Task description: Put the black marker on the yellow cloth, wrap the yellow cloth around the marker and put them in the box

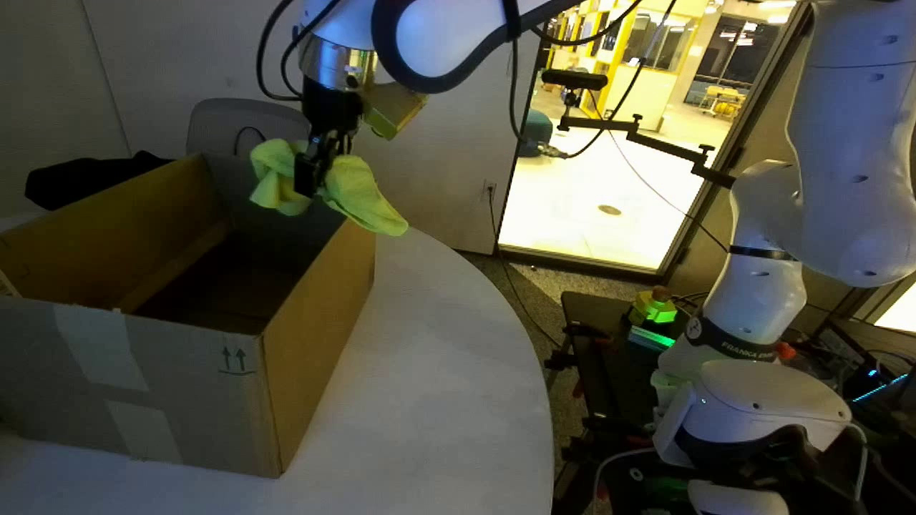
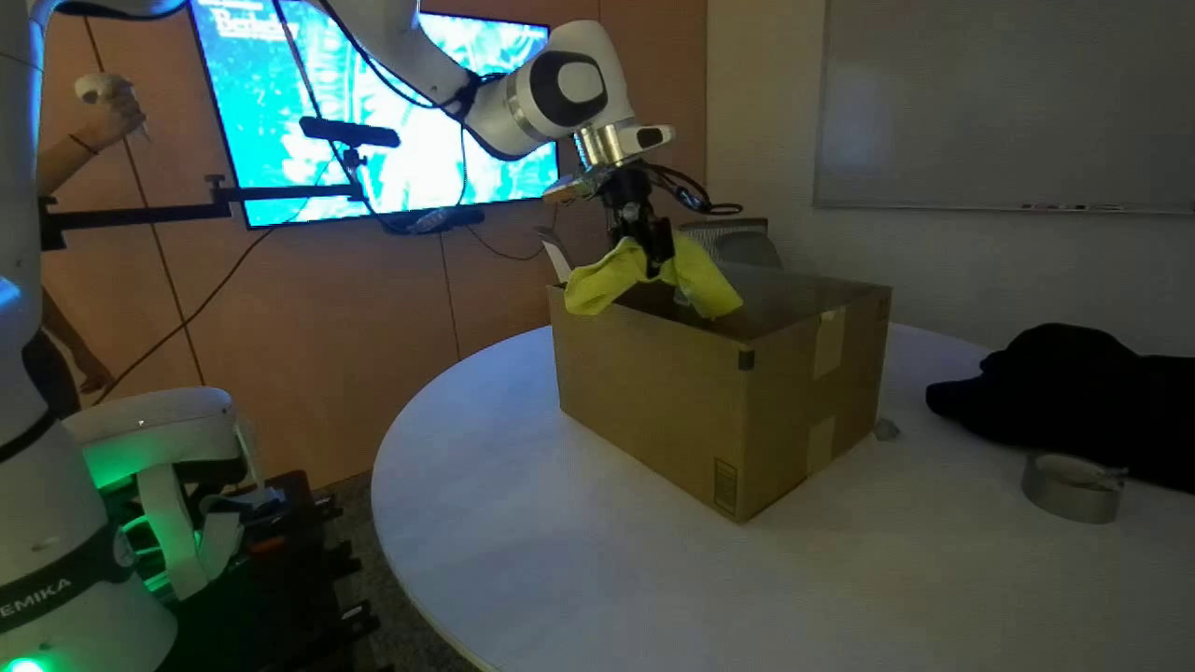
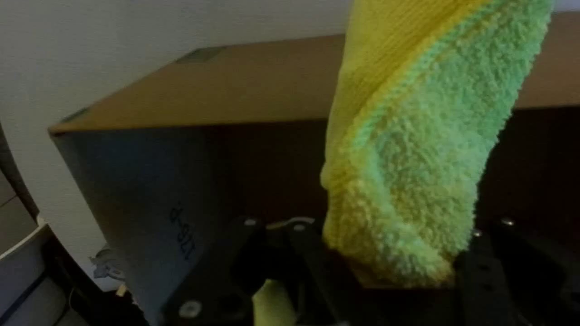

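My gripper (image 1: 313,175) is shut on the bunched yellow cloth (image 1: 361,194), above the far end of the open cardboard box (image 1: 318,343). In an exterior view the gripper (image 2: 656,261) and cloth (image 2: 702,275) are over the opening of the box (image 2: 653,397), close to one long rim. The cloth hangs out on both sides of the fingers. In the wrist view the folded cloth (image 3: 417,172) sits between the fingers (image 3: 392,271), with the dark inside of the box (image 3: 253,90) beyond. The black marker does not show; whether it is inside the cloth cannot be told.
The box stands on a round white table (image 1: 429,400). A black garment (image 2: 1074,401) and a roll of tape (image 2: 1072,490) lie on the table beside the box. A grey chair (image 1: 229,125) stands behind the table.
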Tool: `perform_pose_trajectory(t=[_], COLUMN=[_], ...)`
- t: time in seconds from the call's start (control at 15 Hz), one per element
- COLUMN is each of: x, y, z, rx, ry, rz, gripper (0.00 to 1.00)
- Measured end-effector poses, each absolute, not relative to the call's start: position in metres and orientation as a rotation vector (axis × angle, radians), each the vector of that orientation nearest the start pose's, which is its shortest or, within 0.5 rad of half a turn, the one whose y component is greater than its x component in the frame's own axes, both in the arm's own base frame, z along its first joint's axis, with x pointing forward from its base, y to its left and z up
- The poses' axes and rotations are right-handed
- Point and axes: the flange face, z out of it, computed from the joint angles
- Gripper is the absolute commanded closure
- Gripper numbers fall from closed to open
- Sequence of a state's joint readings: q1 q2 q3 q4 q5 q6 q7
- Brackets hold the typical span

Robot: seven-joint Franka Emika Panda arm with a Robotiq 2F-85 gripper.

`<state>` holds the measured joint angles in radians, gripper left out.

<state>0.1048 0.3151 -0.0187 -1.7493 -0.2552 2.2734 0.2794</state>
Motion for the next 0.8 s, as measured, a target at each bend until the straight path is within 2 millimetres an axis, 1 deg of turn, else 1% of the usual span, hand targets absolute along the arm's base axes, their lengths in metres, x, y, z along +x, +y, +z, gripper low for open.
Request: perform_pose_trajectory(t=[0.13, 0.27, 0.53, 0.67, 0.73, 0.8], x=[0.682, 0.701, 0.728, 0.740, 0.746, 0.751], y=[0.065, 0.082, 0.115, 0.120, 0.121, 0.120], z=[0.408, 0.399, 0.375, 0.363, 0.357, 0.352], rx=[-3.285, -3.282, -3.282, -3.278, -3.276, -3.273], ry=[0.101, 0.164, 0.323, 0.430, 0.482, 0.522], rz=[-0.411, -0.404, -0.352, -0.323, -0.307, -0.289], gripper=[0.94, 0.94, 0.94, 0.93, 0.91, 0.68])
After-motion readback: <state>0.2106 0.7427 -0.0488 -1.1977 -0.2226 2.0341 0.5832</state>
